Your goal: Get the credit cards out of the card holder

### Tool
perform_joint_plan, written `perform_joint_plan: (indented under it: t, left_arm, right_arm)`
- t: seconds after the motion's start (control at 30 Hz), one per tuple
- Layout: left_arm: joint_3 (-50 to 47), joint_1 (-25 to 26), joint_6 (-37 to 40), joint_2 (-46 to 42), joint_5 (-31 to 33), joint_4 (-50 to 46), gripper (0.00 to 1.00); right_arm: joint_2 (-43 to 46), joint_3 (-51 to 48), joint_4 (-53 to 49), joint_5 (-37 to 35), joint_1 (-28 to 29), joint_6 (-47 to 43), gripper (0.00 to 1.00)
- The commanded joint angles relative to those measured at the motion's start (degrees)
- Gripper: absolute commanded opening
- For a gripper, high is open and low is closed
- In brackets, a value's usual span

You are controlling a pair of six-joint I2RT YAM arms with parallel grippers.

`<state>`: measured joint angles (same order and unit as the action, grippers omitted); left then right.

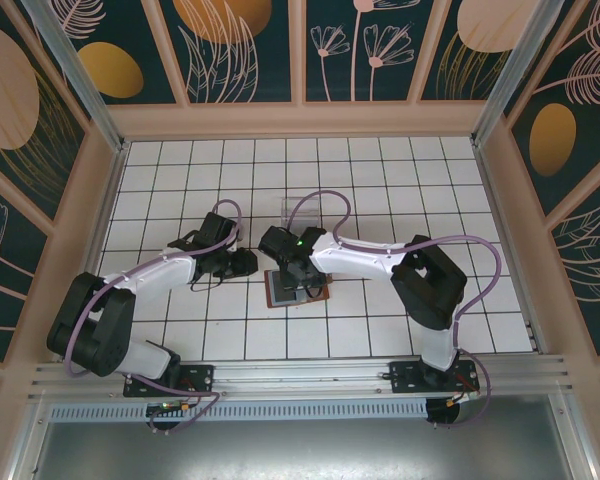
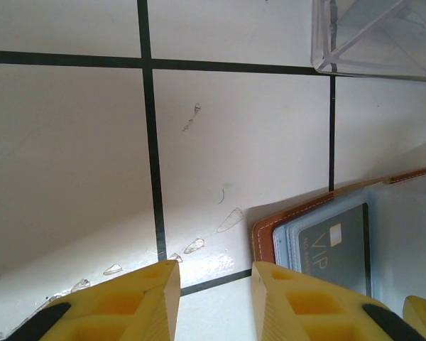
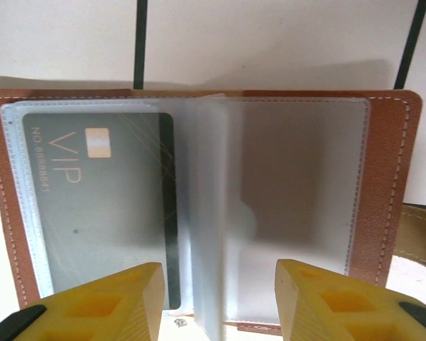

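The small brown leather card holder (image 3: 394, 177) lies open on the white tiled bench (image 1: 380, 180). The left and right jaws hang spread and empty by it. Best to pinch the flat dark VIP card (image 3: 99, 213) by its edge and slide it out slowly.

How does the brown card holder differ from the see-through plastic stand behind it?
The card holder is opaque brown leather; the stand is clear plastic. The card holder lies open and flat, while the stand rises off the surface. The card holder has a dark VIP card in a sleeve; the stand looks empty. Both sit on the white tiled table.
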<state>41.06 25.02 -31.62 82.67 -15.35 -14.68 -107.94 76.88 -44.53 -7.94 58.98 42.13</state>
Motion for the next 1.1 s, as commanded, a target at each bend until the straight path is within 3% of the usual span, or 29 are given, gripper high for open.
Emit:
perform_joint_plan:
  t: [0.0,0.23,0.6,1.07]
  left_arm:
    - [1.7,-0.2,1.4,0.7,-1.6,0.0,0.33]
    - [2.3,1.5,0.4,0.5,-2.5,-0.2,0.33]
    - [2.4,9.1,-3.8,1.6,-0.2,0.0,0.33]
    - [2.7,13.0,-5.7,2.2,2.0,-2.9,0.32]
  right_arm:
    - [0.4,1.4,-3.1,-3.5,0.1,0.3,0.46]
    - [1.5,-0.6,-3.6,-4.8,-1.0,0.3,0.46]
    - [4.3,-6.9,-1.4,-5.5,-3.9,-0.7,0.46]
    - [4.7,-8.1,-1.4,-7.0,-3.9,-0.8,0.45]
